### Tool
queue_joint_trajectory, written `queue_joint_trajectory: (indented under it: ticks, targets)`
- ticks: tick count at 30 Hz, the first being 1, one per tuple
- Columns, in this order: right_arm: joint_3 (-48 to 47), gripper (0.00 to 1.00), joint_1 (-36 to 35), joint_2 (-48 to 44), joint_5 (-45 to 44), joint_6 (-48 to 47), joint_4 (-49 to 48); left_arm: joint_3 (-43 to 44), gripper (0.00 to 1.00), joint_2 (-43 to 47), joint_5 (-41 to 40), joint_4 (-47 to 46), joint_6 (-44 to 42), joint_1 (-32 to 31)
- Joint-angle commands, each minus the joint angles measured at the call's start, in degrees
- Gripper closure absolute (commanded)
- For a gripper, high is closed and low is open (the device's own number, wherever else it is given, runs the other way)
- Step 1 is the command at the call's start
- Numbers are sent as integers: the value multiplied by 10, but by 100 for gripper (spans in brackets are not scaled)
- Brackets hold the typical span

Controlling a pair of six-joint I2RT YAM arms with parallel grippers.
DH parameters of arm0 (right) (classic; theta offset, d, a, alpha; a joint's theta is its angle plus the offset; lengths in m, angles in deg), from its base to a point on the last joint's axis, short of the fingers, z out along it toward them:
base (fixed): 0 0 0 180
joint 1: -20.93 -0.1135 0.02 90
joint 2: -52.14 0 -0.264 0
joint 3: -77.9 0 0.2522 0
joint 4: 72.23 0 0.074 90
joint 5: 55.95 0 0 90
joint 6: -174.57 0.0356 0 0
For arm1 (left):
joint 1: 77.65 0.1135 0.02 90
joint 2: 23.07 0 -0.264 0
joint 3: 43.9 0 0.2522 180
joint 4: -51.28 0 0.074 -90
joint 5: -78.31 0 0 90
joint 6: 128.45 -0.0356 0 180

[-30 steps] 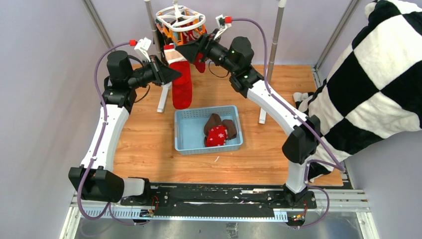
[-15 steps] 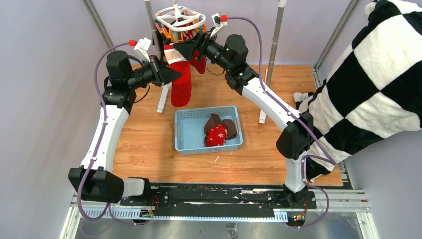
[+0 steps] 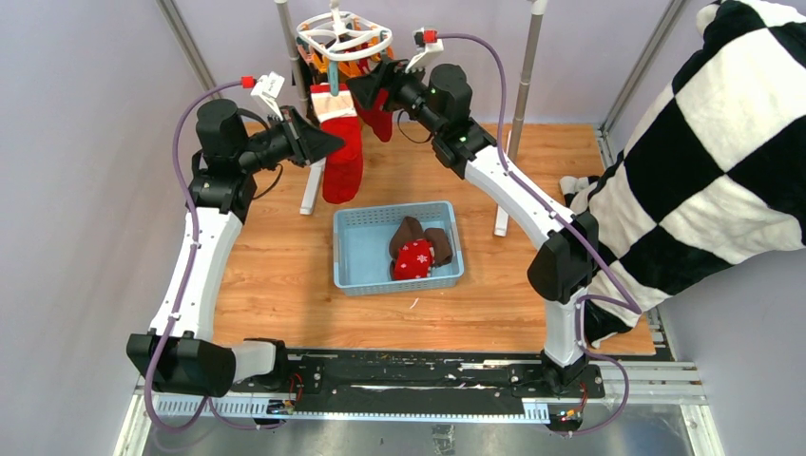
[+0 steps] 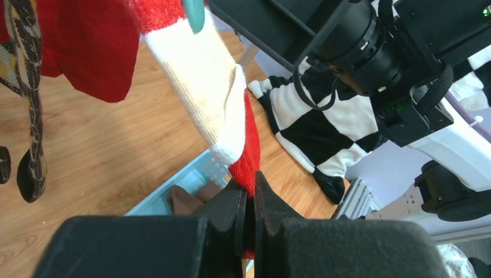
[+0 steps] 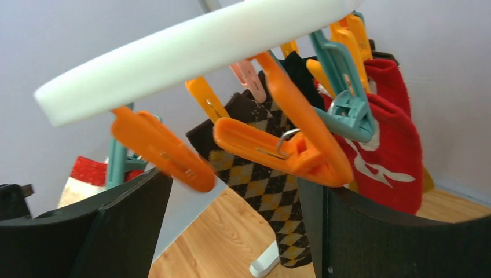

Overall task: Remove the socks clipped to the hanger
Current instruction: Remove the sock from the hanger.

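The white ring hanger [image 3: 344, 38] hangs at the back, with orange and teal pegs. A long red sock with a white cuff [image 3: 344, 161] hangs from a teal peg [image 4: 194, 11]. My left gripper [image 3: 328, 142] is shut on its red edge [image 4: 249, 168] just below the cuff. My right gripper [image 3: 366, 85] is open right under the ring [image 5: 191, 52], with an orange peg [image 5: 284, 145] between its fingers. A brown-tan argyle sock [image 5: 260, 185] and a red sock with white marks [image 5: 388, 162] hang behind it.
A light blue basket [image 3: 352, 271] on the wooden table holds brown socks and a red patterned sock [image 3: 414, 258]. The grey rail stand's posts [image 3: 526, 85] rise at the back. A black-and-white checkered blanket [image 3: 722, 142] fills the right side.
My left gripper has drawn the red sock a little to the left. My right gripper's fingers have moved a little to the right, close under the hanger's pegs.
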Motion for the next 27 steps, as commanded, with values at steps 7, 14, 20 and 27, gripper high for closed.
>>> queue_joint_trajectory:
  ticks: [7,14,20,27]
  targets:
    - [28,16,-18,-45,-70,-34,16,0,100,15,12,1,1,-3]
    - [154,17,-23,-103,-6,94,-61,0,100,15,10,4,-4,-2]
    - [255,15,-22,-123,34,233,-190,2,100,15,9,10,-8,-2]
    - [234,13,-12,-42,105,371,-364,9,100,17,11,15,-9,-2]
